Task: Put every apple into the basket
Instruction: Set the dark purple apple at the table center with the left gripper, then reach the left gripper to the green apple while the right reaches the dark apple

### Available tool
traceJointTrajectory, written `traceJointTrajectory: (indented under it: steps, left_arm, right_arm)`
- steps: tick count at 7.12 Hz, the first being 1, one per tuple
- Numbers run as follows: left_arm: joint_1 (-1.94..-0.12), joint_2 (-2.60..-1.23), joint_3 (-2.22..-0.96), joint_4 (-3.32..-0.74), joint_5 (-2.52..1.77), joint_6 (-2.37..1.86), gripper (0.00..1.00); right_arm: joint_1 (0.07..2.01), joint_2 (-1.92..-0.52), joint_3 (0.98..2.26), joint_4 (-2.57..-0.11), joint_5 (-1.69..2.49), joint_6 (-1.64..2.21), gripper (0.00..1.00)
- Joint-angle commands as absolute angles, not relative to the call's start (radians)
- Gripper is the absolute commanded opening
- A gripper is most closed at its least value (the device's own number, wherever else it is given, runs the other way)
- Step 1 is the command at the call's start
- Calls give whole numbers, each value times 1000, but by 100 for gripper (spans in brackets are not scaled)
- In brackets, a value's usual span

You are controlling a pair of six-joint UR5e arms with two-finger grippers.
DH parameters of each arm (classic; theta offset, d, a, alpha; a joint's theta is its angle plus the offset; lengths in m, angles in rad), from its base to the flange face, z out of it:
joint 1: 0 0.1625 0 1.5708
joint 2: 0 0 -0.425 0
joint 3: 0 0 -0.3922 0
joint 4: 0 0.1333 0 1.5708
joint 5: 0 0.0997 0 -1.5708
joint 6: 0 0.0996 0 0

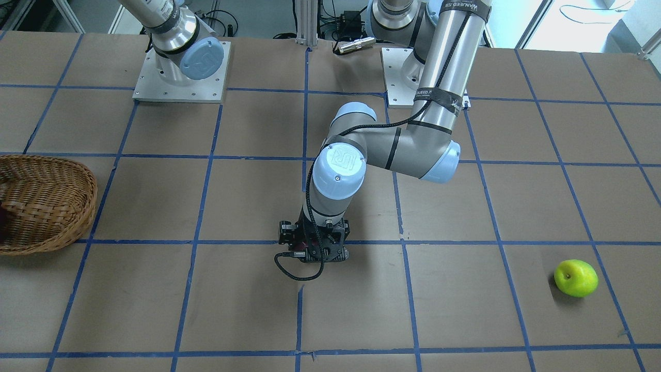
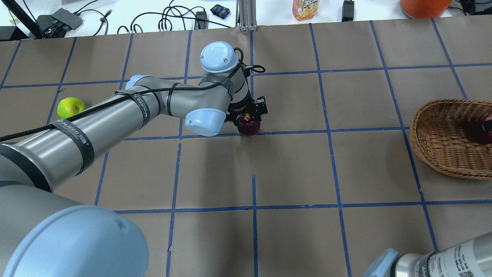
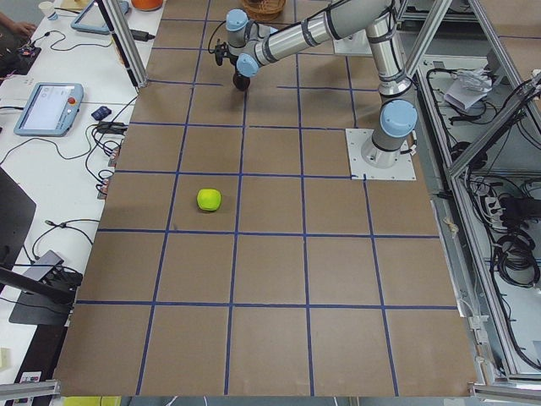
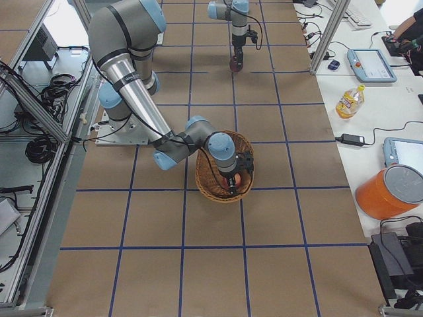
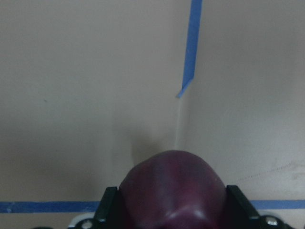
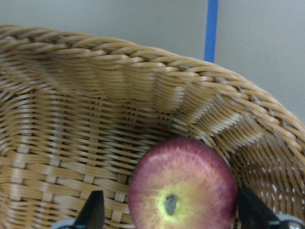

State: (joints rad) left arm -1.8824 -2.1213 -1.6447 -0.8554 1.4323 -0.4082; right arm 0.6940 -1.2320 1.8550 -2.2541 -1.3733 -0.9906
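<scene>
The table (image 2: 346, 173), papered brown and gridded with blue tape (image 2: 254, 231), is not shown whole in any view. The left arm (image 2: 115, 115) is stretched to the table's middle, about midway between the left and right edges. The right arm (image 4: 132, 86) is bent down over the basket (image 4: 208, 185), which is set close to the right edge. In the overhead view the basket is cut off by the picture border, and in the front-facing view only part of it is shown.

The red apple (image 6: 183, 186) is seen inside the basket, against its woven wall. Its yellowish stem dimple is shown only by the right wrist camera; overhead, just a dark red sliver is caught at the border. The maroon apple (image 2: 248, 125) is seen overhead beneath the left wrist, beside a tape line, but in the front-facing view it is hidden behind that wrist. Whether it is resting on the paper or raised cannot be told. The green apple (image 2: 70, 107) is found alone near the left edge, towards the operators' side, well apart from both arms.

The left gripper (image 5: 172, 202) is opening around the maroon apple, with a finger on either side. The right gripper (image 6: 171, 210) is spread around the red apple, and wicker is visible between one finger and the fruit. This gripper is shown only by its wrist camera and the right side view.
</scene>
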Motion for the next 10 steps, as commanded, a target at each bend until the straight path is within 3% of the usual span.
traceJointTrajectory:
  steps: [1, 4, 5, 7, 10]
  left_arm:
    - [-1825, -2077, -1617, -897, 1401, -312, 100]
    - [-1570, -1907, -1513, -1315, 1411, -50, 100]
    - [-1443, -1875, -1520, -1339, 1423, 104, 100]
    - [-1146, -1897, -1545, -1339, 1424, 518, 100]
    - [-969, -2043, -1499, -1214, 1417, 767, 100]
  right_arm:
    - [738, -1438, 1853, -1982, -1368, -971, 100]
    - [1043, -1520, 1856, -1910, -1384, -759, 100]
    - [1157, -1520, 1852, -1889, -1388, -624, 100]
    - [1384, -1474, 1848, -1905, -1391, -268, 100]
    - [1740, -1334, 1769, -2098, -1491, 220, 100]
